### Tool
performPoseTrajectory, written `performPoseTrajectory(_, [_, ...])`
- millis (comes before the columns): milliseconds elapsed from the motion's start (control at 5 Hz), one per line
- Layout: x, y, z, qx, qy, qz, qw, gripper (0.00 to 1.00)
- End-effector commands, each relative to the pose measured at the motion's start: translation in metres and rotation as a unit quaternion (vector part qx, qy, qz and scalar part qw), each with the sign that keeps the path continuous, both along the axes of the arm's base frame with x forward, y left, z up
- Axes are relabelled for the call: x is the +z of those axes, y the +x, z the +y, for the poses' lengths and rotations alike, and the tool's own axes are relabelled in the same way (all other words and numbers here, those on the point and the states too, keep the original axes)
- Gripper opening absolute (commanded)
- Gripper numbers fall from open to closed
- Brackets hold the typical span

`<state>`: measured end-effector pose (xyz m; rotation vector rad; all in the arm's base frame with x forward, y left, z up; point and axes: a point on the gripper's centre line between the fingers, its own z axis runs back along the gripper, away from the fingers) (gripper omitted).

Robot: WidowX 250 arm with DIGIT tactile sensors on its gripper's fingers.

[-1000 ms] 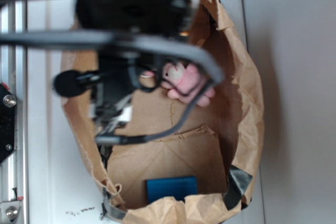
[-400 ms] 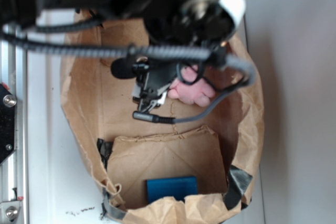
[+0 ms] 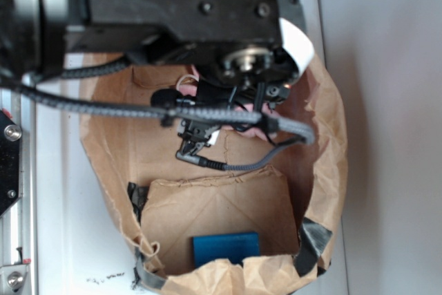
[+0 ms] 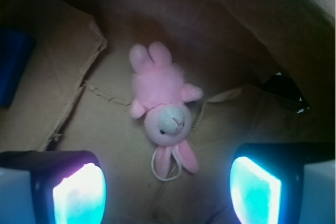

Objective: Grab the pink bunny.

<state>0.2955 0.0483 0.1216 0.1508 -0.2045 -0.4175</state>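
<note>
A small fluffy pink plush bunny [image 4: 164,109] lay on its back on the creased floor of an open brown paper bag [image 3: 324,143], its pale cream face turned up and its two long ears pointing toward the camera in the wrist view, with a thin white string loop [image 4: 164,170] curling beside them. The robot's gripper [image 4: 167,192] hung above it with its two glowing, blue-lit fingers [image 4: 79,195] spread wide to either side, holding nothing and not touching the toy. In the exterior view the black arm and a ribbed grey cable [image 3: 138,110] covered almost all of the bunny, leaving only slivers of pink visible beneath the hardware. The bag's paper was crumpled and torn along its rim, patched with dark tape [image 3: 314,236] at one corner. A flat blue rectangular block [image 3: 226,248] rested at the bag's near end, well apart from the bunny. The bag sat on a white tabletop [image 3: 62,226] beside a metal rail [image 3: 14,191].
</note>
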Motion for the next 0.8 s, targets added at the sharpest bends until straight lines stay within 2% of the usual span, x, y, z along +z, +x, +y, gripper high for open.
performPoseTrajectory(0, [0.012,0.006,-0.008,-0.012,0.005,-0.022,1.0,1.0])
performPoseTrajectory(200, [0.012,0.006,-0.008,-0.012,0.005,-0.022,1.0,1.0])
performPoseTrajectory(400, [-0.015,0.011,-0.014,-0.027,0.027,-0.009,0.999,1.0])
performPoseTrajectory(600, [-0.026,0.021,-0.026,-0.039,0.038,-0.003,0.999,1.0])
